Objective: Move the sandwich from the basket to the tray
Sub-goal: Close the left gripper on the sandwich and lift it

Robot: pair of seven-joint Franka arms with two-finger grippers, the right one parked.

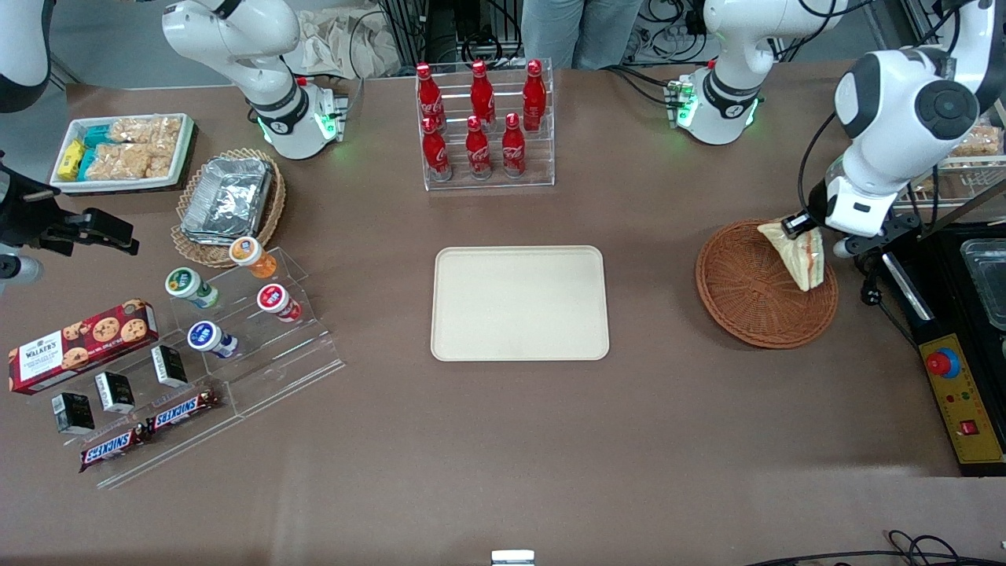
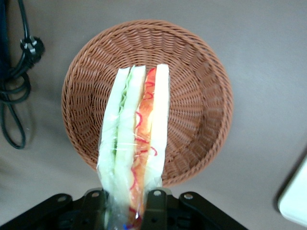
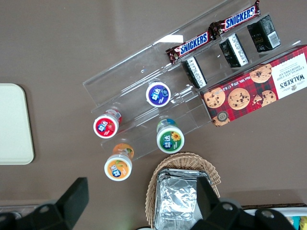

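Note:
My left gripper point(image 1: 803, 226) is shut on the sandwich point(image 1: 798, 253), a wrapped wedge of white bread with red, orange and green layers. It hangs lifted above the reddish-brown wicker basket point(image 1: 747, 295), over the edge nearest the working arm. In the left wrist view the sandwich point(image 2: 136, 134) is pinched between my gripper point(image 2: 128, 203) fingers, with the empty basket point(image 2: 201, 103) below it. The cream-beige tray point(image 1: 520, 303) lies bare at the table's middle, toward the parked arm from the basket.
A clear rack of red cola bottles point(image 1: 481, 118) stands farther from the front camera than the tray. A black control box point(image 1: 960, 393) and cables point(image 2: 19, 72) lie beside the basket at the working arm's end. Snack racks point(image 1: 196, 346) and a foil-container basket point(image 1: 228, 200) sit toward the parked arm's end.

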